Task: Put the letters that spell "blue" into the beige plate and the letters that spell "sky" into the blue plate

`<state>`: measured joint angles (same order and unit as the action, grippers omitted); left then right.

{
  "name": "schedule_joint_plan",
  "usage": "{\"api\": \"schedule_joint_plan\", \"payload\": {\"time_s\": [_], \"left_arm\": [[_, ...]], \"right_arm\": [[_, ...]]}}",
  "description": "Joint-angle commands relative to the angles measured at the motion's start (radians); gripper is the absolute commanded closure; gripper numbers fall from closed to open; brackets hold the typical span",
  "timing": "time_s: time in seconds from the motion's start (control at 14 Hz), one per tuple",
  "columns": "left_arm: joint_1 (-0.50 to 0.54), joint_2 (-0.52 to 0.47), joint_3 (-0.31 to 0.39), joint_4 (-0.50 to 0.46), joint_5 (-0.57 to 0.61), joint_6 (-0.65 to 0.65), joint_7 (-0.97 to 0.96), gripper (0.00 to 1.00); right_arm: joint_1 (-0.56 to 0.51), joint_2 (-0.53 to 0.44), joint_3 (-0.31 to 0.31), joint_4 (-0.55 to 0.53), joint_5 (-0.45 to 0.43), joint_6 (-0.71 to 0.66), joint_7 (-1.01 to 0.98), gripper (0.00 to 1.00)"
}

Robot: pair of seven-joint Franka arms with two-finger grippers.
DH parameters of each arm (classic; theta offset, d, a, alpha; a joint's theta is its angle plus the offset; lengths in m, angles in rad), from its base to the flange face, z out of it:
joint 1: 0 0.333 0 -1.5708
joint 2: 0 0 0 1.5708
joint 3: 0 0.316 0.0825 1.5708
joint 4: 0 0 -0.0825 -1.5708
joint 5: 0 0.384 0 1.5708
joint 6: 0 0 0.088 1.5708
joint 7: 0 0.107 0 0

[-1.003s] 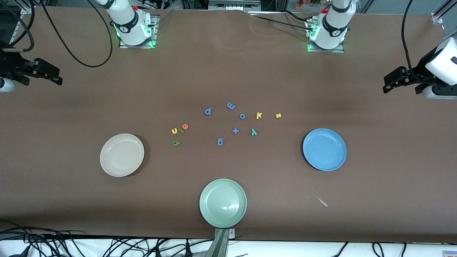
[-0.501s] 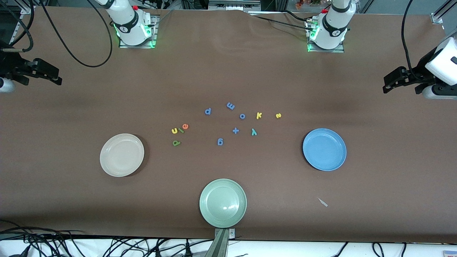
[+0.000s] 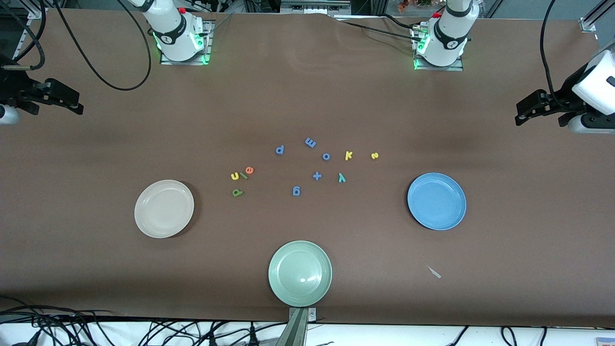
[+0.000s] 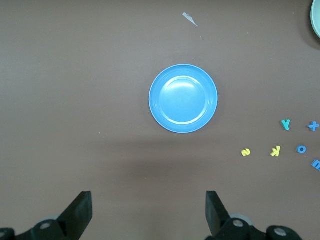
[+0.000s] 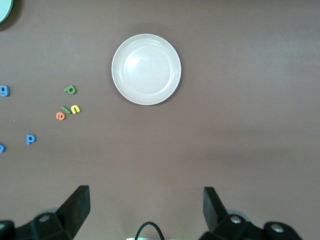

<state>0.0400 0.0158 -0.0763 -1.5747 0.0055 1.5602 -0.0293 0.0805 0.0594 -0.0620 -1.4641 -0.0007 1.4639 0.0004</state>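
Note:
The beige plate (image 3: 164, 208) (image 5: 146, 69) lies toward the right arm's end, the blue plate (image 3: 436, 201) (image 4: 183, 98) toward the left arm's end. Between them, near the beige plate, lie the dark green b (image 3: 237, 192), green l (image 3: 243, 175), yellow u (image 3: 235, 176) and orange e (image 3: 249, 170). Closer to the blue plate are the yellow s (image 3: 375, 155), yellow k (image 3: 349, 155) and teal y (image 3: 341, 178). My left gripper (image 3: 526, 110) (image 4: 149, 212) hangs open and empty high over its table end. My right gripper (image 3: 72, 102) (image 5: 146, 210) does the same at its end.
A pale green plate (image 3: 300, 273) sits at the table edge nearest the front camera. Several blue letters and a blue plus sign (image 3: 316, 176) lie among the task letters. A small pale scrap (image 3: 434, 272) lies nearer the front camera than the blue plate.

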Motion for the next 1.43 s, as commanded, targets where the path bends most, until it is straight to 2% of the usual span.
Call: {"api": "schedule_joint_plan", "payload": {"time_s": [0.0,0.43,0.72,1.0,1.15,1.22,1.36], "left_arm": [[-0.003,0.010,0.003,0.031,-0.005,-0.025,0.023,0.00],[-0.002,0.010,0.003,0.031,-0.007,-0.025,0.025,0.00],[-0.006,0.022,0.001,0.028,-0.005,-0.038,0.017,0.00],[-0.006,0.039,-0.005,0.022,-0.018,-0.066,0.025,0.00],[-0.026,0.053,-0.011,0.022,-0.019,-0.074,0.028,0.00],[-0.031,0.068,-0.013,0.022,-0.019,-0.075,0.028,0.00],[-0.049,0.101,-0.028,0.022,-0.019,-0.075,0.028,0.00]], "right_arm": [[-0.005,-0.021,0.002,-0.016,0.016,-0.004,0.007,0.00],[-0.010,-0.015,0.001,-0.016,0.008,0.000,0.006,0.00],[-0.010,-0.013,-0.030,-0.016,0.015,0.001,0.003,0.00],[0.002,0.062,-0.021,-0.018,0.016,-0.007,-0.014,0.00],[0.005,0.072,0.005,-0.028,0.040,-0.008,-0.019,0.00],[0.031,0.103,0.028,-0.027,0.056,0.004,0.007,0.00],[0.094,0.157,0.036,-0.025,0.054,0.051,0.102,0.00]]}}
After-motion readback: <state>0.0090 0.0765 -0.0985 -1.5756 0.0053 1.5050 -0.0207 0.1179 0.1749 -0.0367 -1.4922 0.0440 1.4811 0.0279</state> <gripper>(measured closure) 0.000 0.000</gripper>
